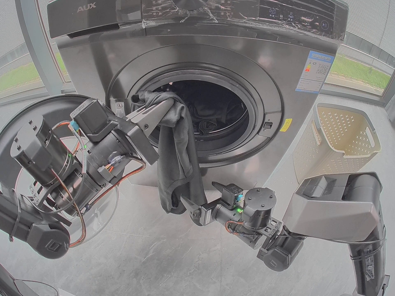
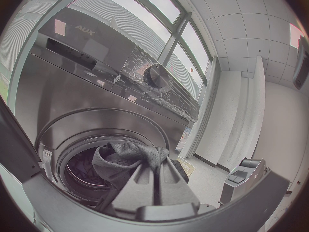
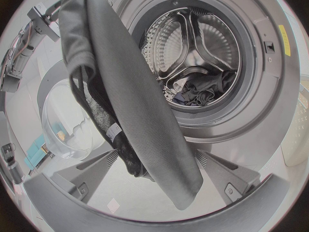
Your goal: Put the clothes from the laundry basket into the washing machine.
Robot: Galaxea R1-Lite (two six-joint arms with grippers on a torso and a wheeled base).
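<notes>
A: Head view first: what has the left end effector (image 1: 168,102) got?
B: It's clenched on a dark grey garment (image 1: 177,157) at the left rim of the washing machine (image 1: 255,54) opening. The cloth hangs down in front of the machine. The right end effector (image 1: 186,204) sits low, at the hanging hem. The laundry basket (image 1: 362,144) stands on the floor just beside the machine.

A: Left wrist view?
B: The left end effector (image 2: 158,163) has its 2 fingers pressed together on a bunched fold of the garment (image 2: 128,152), in front of the opening.

A: Right wrist view?
B: The right end effector (image 3: 154,155) is released, with its fingers (image 3: 96,168) spread wide. The garment (image 3: 128,81) dangles between them, ungripped. Dark clothes (image 3: 202,89) lie in the drum.
</notes>
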